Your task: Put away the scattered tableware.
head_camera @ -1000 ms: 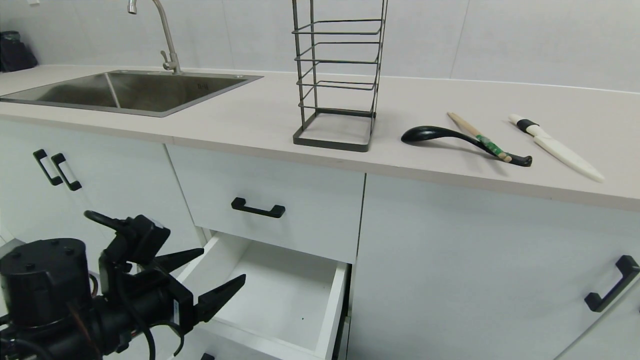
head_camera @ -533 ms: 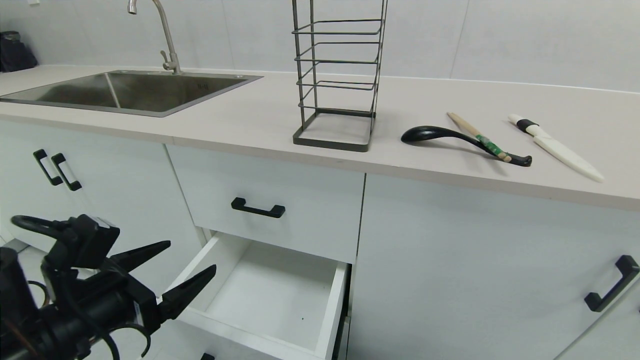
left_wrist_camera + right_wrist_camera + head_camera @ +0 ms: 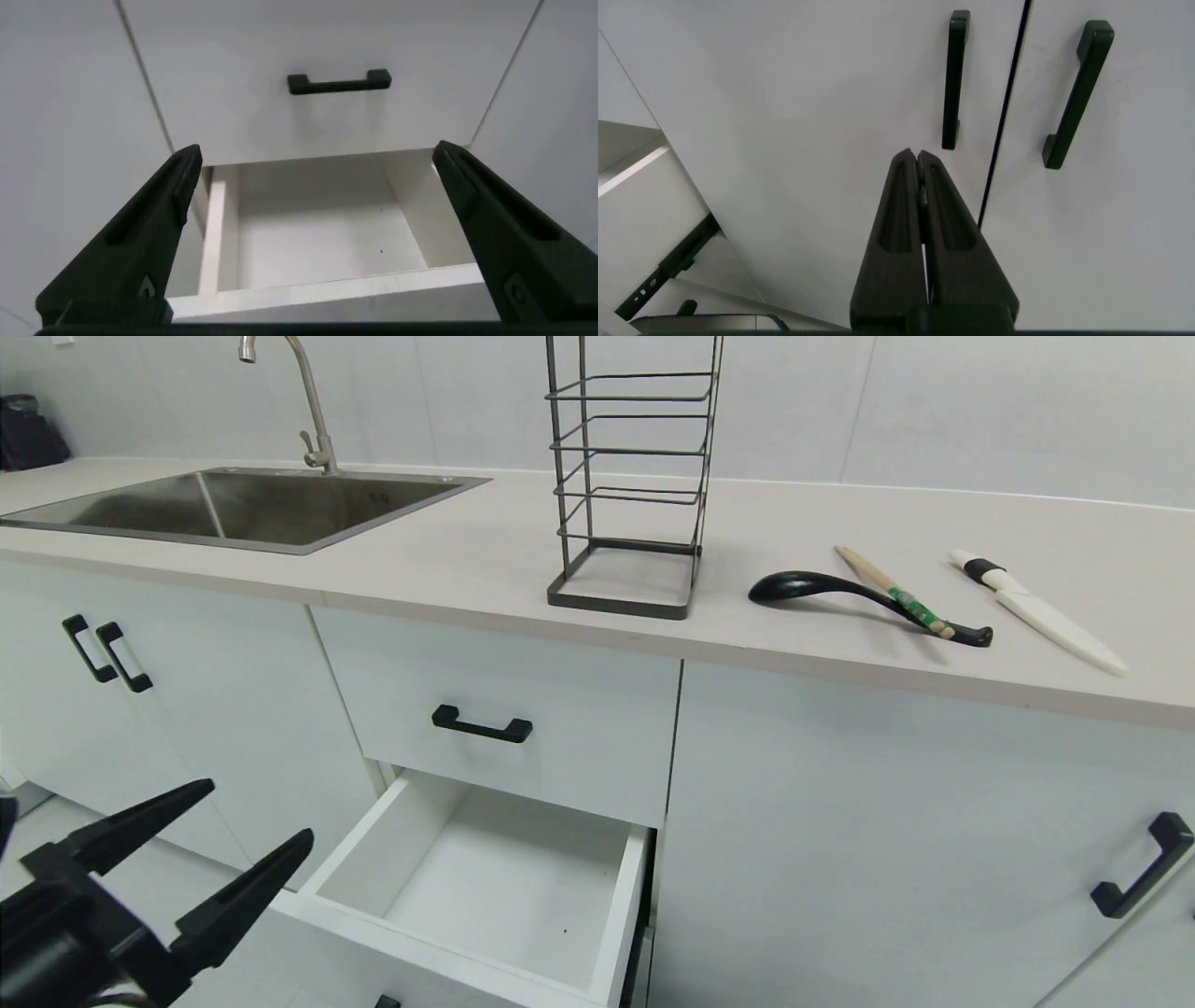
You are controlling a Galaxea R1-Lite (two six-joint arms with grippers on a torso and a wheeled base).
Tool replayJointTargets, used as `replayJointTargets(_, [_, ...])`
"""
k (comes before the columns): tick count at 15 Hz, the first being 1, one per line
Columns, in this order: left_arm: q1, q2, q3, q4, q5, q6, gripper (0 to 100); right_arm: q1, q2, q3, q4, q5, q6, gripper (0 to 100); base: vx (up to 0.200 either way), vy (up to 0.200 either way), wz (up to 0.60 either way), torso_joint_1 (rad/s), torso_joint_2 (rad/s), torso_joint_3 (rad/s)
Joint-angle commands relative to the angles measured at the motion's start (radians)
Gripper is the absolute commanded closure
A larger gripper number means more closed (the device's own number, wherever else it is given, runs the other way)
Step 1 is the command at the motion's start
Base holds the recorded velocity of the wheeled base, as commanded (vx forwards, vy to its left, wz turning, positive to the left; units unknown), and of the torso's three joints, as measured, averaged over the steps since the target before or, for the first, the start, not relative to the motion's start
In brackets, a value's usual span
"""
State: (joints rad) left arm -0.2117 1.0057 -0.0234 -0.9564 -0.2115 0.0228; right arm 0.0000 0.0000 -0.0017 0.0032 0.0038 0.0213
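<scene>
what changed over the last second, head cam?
The left gripper, open throughout, pulled back up and to the robot's left, away from the open drawer. It took hold of nothing. The drawer stayed open and the ladle, chopsticks and knife stayed on the counter.

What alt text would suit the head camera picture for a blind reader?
A low white drawer stands pulled open beneath a kitchen counter, with the robot's left tool open beside it. On the counter lie a black ladle, a wooden stick and a white knife, right of a wire rack.
</scene>
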Motion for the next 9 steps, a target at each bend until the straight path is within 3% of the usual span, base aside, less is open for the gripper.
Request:
replayJointTargets(1, [0.083,-0.257,0.023,0.087,0.000,0.009,0,0.000,0.000,0.000,0.000,0.001,0.000,100,0.000,0.000,0.00,0.000,0.00,0.000])
replayJointTargets(4, [0.146,-0.415,0.023,0.162,-0.002,0.016,0,0.000,0.000,0.000,0.000,0.001,0.000,100,0.000,0.000,0.00,0.000,0.00,0.000])
replayJointTargets(8, [0.204,-0.584,0.017,0.171,-0.016,0.014,0,0.000,0.000,0.000,0.000,0.001,-0.001,100,0.000,0.000,0.00,0.000,0.00,0.000])
replayJointTargets(9, [0.219,-0.650,0.023,0.226,-0.039,0.014,0,0.000,0.000,0.000,0.000,0.001,-0.001,100,0.000,0.000,0.00,0.000,0.00,0.000])
